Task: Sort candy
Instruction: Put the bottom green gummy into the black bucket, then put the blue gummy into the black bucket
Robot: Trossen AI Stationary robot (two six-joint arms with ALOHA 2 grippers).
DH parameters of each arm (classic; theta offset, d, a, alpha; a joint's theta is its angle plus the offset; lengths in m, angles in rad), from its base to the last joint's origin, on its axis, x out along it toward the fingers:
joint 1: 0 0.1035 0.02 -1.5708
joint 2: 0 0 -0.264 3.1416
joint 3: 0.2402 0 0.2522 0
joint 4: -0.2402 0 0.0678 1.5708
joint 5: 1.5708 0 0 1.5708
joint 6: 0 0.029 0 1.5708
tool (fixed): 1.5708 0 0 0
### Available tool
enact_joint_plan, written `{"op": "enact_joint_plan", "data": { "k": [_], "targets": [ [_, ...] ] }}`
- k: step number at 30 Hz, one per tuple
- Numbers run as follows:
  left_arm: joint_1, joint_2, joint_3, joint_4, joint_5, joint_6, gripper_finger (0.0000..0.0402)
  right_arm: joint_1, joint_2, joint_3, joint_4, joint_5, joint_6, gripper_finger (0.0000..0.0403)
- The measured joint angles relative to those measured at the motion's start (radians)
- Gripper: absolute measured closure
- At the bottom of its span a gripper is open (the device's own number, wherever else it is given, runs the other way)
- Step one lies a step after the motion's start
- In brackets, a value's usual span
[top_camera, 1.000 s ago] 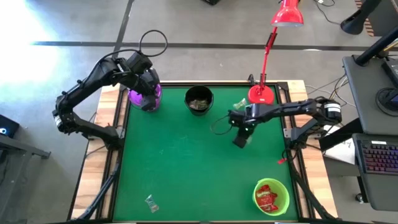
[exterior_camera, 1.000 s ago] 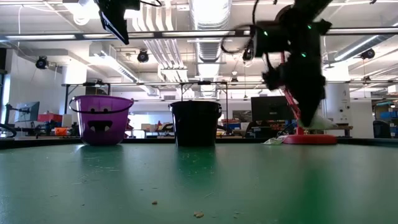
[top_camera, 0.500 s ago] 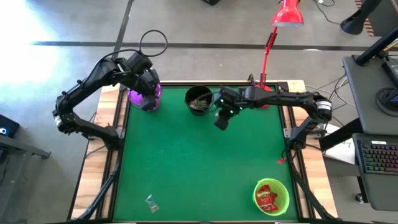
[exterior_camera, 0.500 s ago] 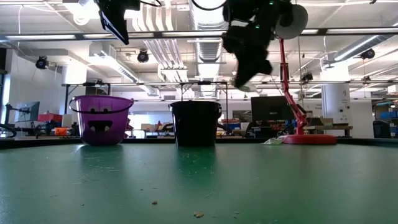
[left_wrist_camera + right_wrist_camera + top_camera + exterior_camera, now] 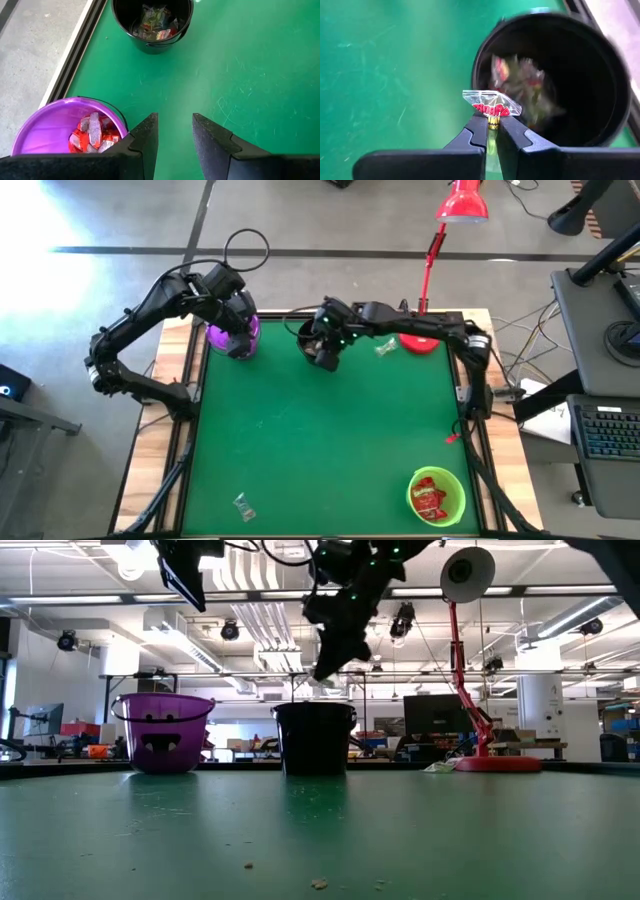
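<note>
My right end effector (image 5: 492, 131), clamped on a clear-wrapped candy (image 5: 491, 106), hovers at the black bowl's (image 5: 318, 340) rim, frame's upper middle. Next: centre over it, release.

Partly legible text: red lettering on the clear candy wrapper (image 5: 492, 106), about "Ring Po".

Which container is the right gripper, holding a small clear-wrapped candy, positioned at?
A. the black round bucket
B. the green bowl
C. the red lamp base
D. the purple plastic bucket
A: the right gripper, shut on the small clear-wrapped candy, hangs at the rim of the black round bucket, which already holds sweets.
</note>
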Motion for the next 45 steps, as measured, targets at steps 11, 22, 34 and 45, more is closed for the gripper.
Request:
{"op": "enact_joint_plan", "data": {
  "k": [11, 22, 34, 45],
  "targets": [
    [0.0, 0.0, 0.0, 0.0, 0.0, -0.003, 0.0299, -0.068, 0.173, 0.221, -0.147, 0.003, -0.128, 0.039],
    [0.0, 0.0, 0.0, -0.005, 0.0, -0.003, 0.0299, -0.068, 0.218, 0.273, -0.179, 0.001, -0.231, 0.0339],
    [-0.008, 0.0, -0.012, -0.063, 0.0, -0.116, 0.0294, -0.072, 0.2, 0.273, -0.167, 0.126, -0.243, 0.0269],
    [-0.073, 0.0, -0.21, -0.118, 0.001, -0.252, 0.0246, -0.073, 0.197, 0.274, -0.169, 0.144, -0.242, 0.0268]
  ]
}}
